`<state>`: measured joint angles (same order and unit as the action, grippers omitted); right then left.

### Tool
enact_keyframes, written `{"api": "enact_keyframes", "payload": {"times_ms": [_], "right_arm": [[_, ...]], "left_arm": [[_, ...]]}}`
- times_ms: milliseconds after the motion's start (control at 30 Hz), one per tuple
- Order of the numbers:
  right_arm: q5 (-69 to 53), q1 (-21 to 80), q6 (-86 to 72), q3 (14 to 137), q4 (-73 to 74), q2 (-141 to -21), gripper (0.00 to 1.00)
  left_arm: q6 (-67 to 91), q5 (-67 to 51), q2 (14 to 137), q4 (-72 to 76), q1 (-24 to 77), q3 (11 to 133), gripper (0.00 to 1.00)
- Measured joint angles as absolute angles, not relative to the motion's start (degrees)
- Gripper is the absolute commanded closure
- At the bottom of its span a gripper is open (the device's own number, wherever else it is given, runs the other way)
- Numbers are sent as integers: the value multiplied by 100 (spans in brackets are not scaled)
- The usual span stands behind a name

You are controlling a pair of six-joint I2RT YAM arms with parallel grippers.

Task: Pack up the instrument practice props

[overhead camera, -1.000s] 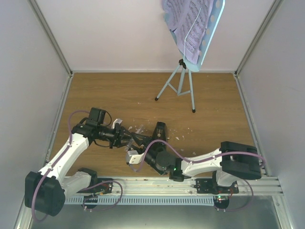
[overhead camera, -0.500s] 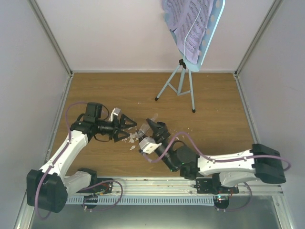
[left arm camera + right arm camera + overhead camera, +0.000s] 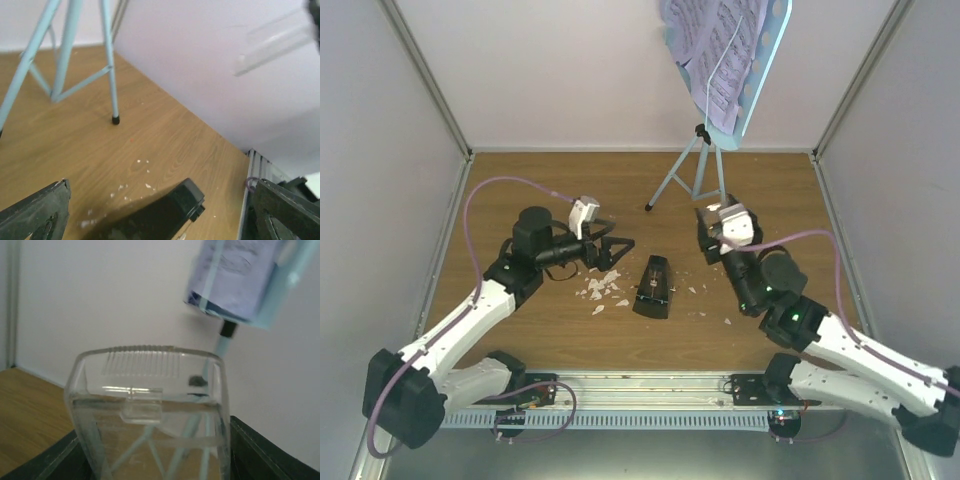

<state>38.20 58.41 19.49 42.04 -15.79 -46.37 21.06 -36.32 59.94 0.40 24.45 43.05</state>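
Note:
The black metronome (image 3: 653, 287) lies on the wooden table, its base toward the near edge. In the left wrist view the metronome (image 3: 155, 217) sits low, ahead of my left gripper (image 3: 160, 200). That left gripper (image 3: 619, 250) is open and empty, just left of the metronome's tip. My right gripper (image 3: 706, 228) is shut on the metronome's clear cover (image 3: 150, 410), held up in the air beside the tripod. The light blue music stand (image 3: 698, 178) stands at the back, with lilac sheet-music pages (image 3: 708, 45) on its desk (image 3: 272, 295).
White crumbs (image 3: 601, 286) are scattered on the table left of the metronome, with a few more (image 3: 696, 290) to its right. White walls close in the back and both sides. A metal rail (image 3: 650, 385) runs along the near edge.
My left gripper opened, let go of the metronome and rose toward the back. My right arm swung away to the right with the clear cover. The metronome now lies alone on the table.

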Motion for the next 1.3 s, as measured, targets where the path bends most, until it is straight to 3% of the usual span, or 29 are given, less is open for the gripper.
{"api": "enact_keyframes", "payload": {"times_ms": [267, 433, 767, 1300], "right_arm": [[2517, 3662, 191, 3913, -250, -4272, 50], [1533, 3033, -515, 3465, -69, -4285, 50], [521, 2700, -1070, 3096, -45, -4322, 50], [283, 2665, -1103, 2974, -56, -4327, 49]], "left_arm": [[735, -4379, 6810, 1734, 2829, 4095, 1], [235, -5162, 7736, 1959, 2993, 4582, 3], [-513, -5798, 8661, 1293, 3179, 5260, 17], [-801, -6149, 8954, 711, 3240, 5332, 37]]}}
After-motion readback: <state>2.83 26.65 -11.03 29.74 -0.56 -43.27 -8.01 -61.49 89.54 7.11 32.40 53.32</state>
